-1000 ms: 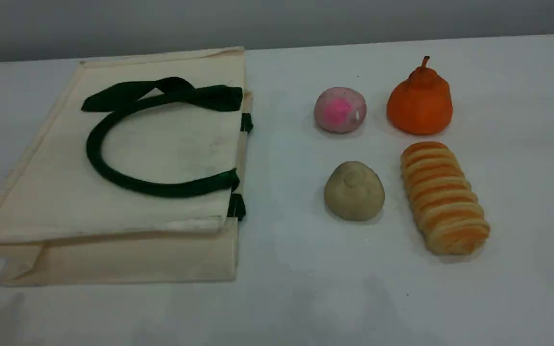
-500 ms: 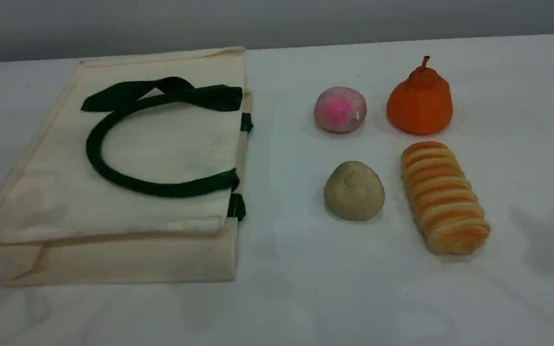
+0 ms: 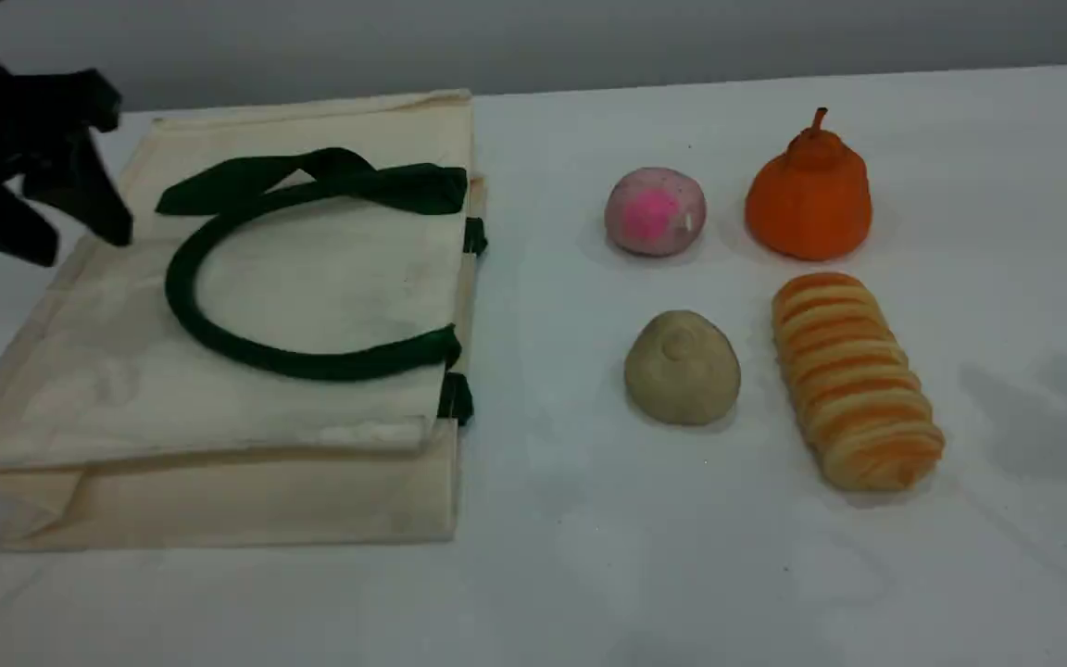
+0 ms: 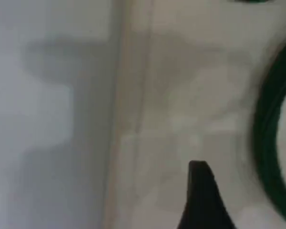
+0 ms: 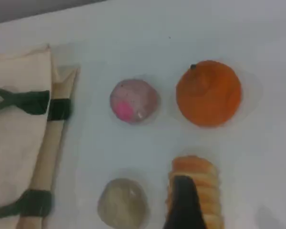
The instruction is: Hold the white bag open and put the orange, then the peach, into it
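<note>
left gripper hangs at the bag's far-left corner, jaws spread wide and empty, above the cloth and not touching it as far as i can tell. right gripper is out of the scene view; its own camera shows one dark fingertip in front of the roll and nothing in its grasp, jaws standing wide.

bag lies flat and shut under and to the right of the left gripper, its mouth edge on the side away from that gripper. handle loops across the top panel, just right of the left fingertip in the wrist view. roll sits ahead of the right gripper. orange stands ahead of the right gripper, upright, stem up. bun lies to the right gripper's left, near the roll. peach lies ahead and to the left of the right gripper, beside the orange but apart from it.

risks, as i judge them: the left gripper is over the closed end, so a pinch there would lift the whole bag rather than part its mouth. catching both layers of cloth would keep it shut. the right gripper hangs short of the roll, so a straight drop would meet bare table. a grasp high on the tapered orange could slip, and it could knock the peach rolling.
</note>
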`<state>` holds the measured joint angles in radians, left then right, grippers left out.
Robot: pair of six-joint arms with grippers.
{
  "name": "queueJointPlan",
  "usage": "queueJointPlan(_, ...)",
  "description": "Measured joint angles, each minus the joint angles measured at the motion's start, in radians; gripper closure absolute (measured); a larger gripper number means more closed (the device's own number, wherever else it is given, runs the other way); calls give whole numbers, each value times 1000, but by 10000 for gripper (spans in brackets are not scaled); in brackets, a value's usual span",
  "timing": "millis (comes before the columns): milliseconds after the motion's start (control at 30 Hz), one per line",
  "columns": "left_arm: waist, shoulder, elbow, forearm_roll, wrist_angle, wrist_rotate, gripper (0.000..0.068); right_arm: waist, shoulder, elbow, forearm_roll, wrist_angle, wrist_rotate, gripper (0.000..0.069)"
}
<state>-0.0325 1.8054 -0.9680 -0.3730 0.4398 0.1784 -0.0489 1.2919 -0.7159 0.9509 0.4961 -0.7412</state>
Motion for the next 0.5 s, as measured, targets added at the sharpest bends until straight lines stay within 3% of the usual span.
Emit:
queueJointPlan(133,-33,49,-26,-52,-8,79,282,0,0,0,-1,-12,-2,219)
queueJointPlan(233,-59,90,-50,-53,-8,80,282,0,0,0,-1,-12,-7,219)
queueJointPlan(500,-70,120,-63,-46,-75,76,282,0,0,0,0,-10,-11,219)
